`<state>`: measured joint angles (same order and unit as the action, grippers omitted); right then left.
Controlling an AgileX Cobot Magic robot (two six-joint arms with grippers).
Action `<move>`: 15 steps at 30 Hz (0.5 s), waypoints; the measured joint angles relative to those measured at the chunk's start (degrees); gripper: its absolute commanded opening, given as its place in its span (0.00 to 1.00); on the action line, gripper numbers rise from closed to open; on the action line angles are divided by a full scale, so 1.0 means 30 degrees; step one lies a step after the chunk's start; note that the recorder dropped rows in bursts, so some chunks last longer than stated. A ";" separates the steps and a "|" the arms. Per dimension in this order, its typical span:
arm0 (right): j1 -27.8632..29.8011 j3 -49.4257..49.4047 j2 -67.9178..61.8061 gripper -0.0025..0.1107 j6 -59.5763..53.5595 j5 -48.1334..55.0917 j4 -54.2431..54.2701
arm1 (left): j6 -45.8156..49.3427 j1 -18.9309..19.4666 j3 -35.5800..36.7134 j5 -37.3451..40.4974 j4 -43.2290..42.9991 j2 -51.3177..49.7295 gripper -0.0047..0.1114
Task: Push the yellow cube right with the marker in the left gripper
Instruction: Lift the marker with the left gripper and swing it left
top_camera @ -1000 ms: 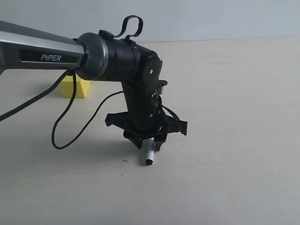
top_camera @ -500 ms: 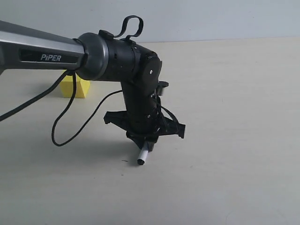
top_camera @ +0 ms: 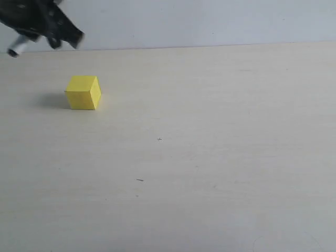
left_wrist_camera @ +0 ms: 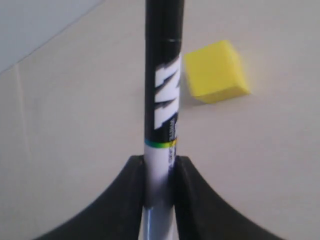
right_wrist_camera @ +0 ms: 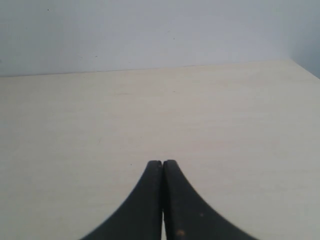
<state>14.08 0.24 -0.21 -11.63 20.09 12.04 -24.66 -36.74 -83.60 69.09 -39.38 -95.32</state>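
The yellow cube [top_camera: 83,93] rests on the pale table at the left of the exterior view. My left gripper [top_camera: 31,35] is raised at the top left corner, above and behind the cube, apart from it. It is shut on the marker [top_camera: 14,50], whose white end pokes out to the left. In the left wrist view the left gripper [left_wrist_camera: 160,165] clamps the marker [left_wrist_camera: 163,95] by its white barrel, and the black part reaches out beside the yellow cube [left_wrist_camera: 216,71]. My right gripper [right_wrist_camera: 162,164] is shut with nothing in it and does not show in the exterior view.
The pale table top [top_camera: 210,157] stretches to the right of the cube, with only a few tiny dark specks [top_camera: 139,180] on it. A light wall [top_camera: 210,21] runs behind the table's far edge.
My left arm has swung from the middle of the table, where the marker pointed down near the surface, up and away to the top left corner. The cube has not moved.
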 measured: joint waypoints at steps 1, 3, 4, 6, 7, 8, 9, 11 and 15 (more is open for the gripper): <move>0.0000 0.0000 0.0000 0.02 0.0000 0.0000 0.0000 | 0.0040 0.0932 0.0134 0.0000 -0.0263 0.0392 0.04; 0.0000 0.0000 0.0000 0.02 0.0000 0.0000 0.0000 | 0.1235 0.4380 0.0248 0.0136 -0.0294 0.0854 0.04; 0.0000 0.0000 0.0000 0.02 0.0000 0.0000 0.0000 | 0.2063 0.5610 0.0248 0.0176 0.0207 0.0854 0.04; 0.0000 0.0000 0.0000 0.02 0.0000 0.0000 0.0000 | 0.4069 0.8221 0.0526 0.0263 0.1897 0.0528 0.04; 0.0000 0.0000 0.0000 0.02 0.0000 0.0000 0.0000 | 0.5132 0.9531 0.0669 0.0328 0.2750 0.0176 0.04; 0.0000 0.0000 0.0000 0.02 0.0000 0.0000 0.0000 | 0.5642 1.0224 0.0710 0.0321 0.3332 -0.0166 0.04; 0.0000 0.0000 0.0000 0.02 0.0000 0.0000 0.0000 | 0.6599 1.0919 0.0710 0.0173 0.4211 -0.0743 0.04; 0.0000 0.0000 0.0000 0.02 0.0000 0.0000 0.0000 | 1.0693 1.1572 0.0710 -0.0410 0.5881 -0.1782 0.04; 0.0000 0.0000 0.0000 0.02 0.0000 0.0000 0.0000 | 1.7208 1.1608 0.0953 -0.1422 0.7872 -0.3337 0.04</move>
<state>14.08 0.24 -0.21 -11.63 20.09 12.04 26.97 -1.92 -80.74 64.83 -15.77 -105.33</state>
